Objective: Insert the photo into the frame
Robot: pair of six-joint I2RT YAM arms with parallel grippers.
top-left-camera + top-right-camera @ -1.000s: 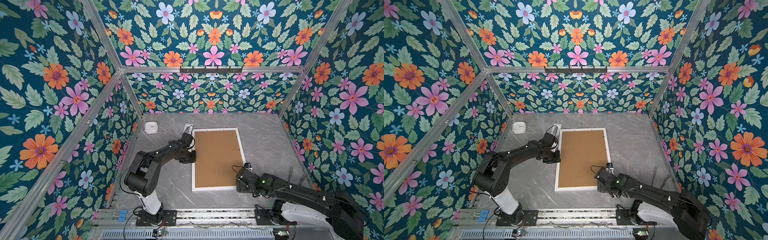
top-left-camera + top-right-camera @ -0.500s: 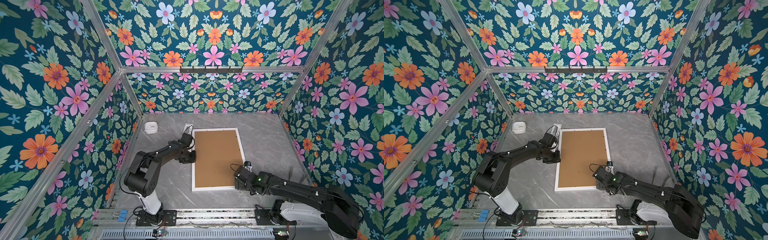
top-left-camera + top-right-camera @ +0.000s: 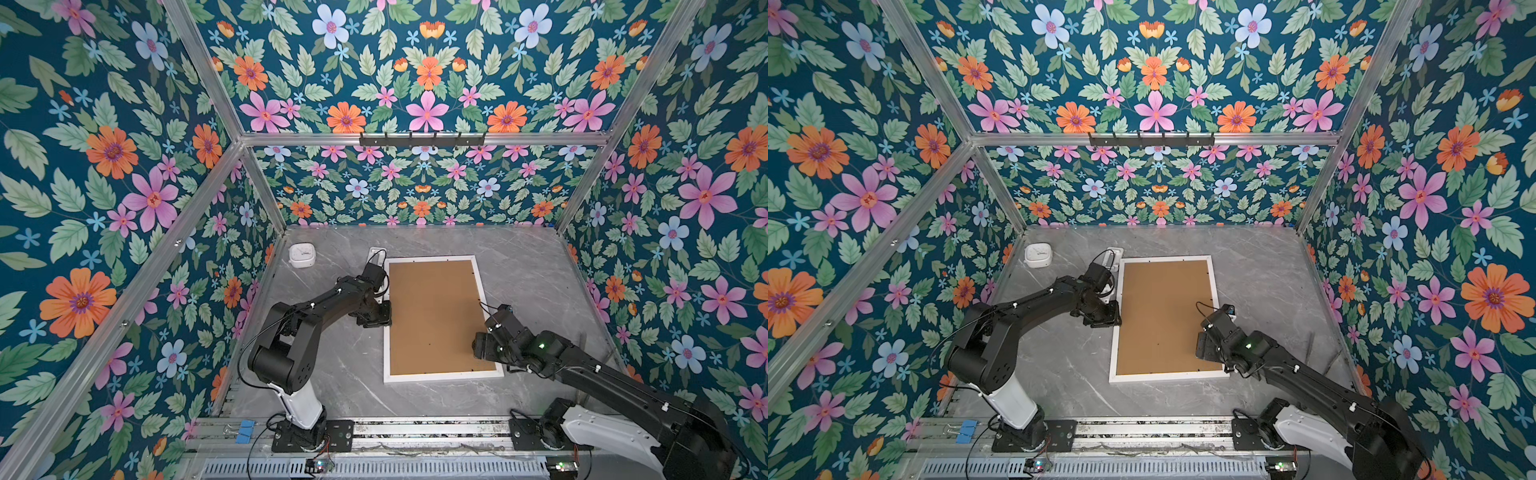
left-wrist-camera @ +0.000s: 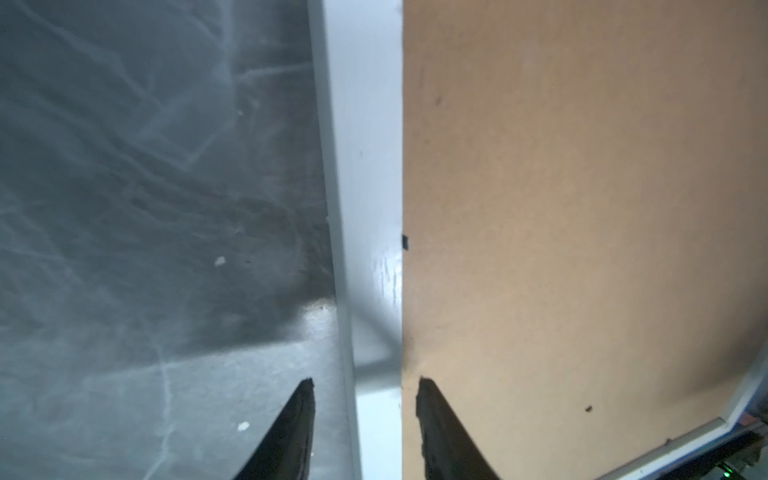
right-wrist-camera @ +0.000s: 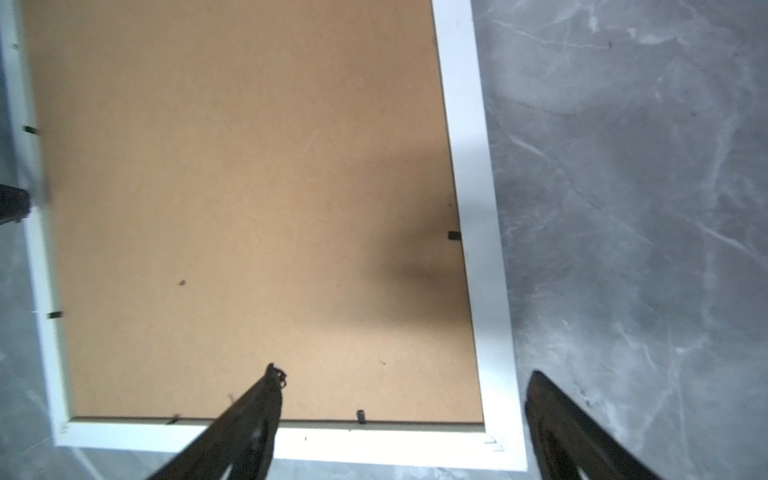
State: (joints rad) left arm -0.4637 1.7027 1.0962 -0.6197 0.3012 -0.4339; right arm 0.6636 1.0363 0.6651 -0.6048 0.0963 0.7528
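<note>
The white frame [image 3: 440, 377] [image 3: 1167, 377] lies flat on the grey table, back side up, with a brown backing board [image 3: 436, 316] [image 3: 1163, 316] filling it. The photo is hidden. My left gripper [image 3: 376, 320] [image 3: 1104, 319] sits low at the frame's left rail. In the left wrist view its jaws [image 4: 363, 380] are open and straddle the rail [image 4: 365, 166], with a gap on each side. My right gripper [image 3: 484, 347] [image 3: 1204, 347] hovers over the near right part of the frame. Its jaws [image 5: 403, 372] are wide open, one finger over the board [image 5: 249, 187] and one past the right rail [image 5: 478, 208].
A small white device [image 3: 302, 254] sits at the back left of the table. Another small white object [image 3: 376, 252] lies just left of the frame's far left corner. Patterned walls close in three sides, and a black hook rail [image 3: 422, 139] hangs on the back wall.
My left gripper's jaws have spread apart around the frame's left rail. My right gripper has crept slightly farther in over the frame's near right part.
</note>
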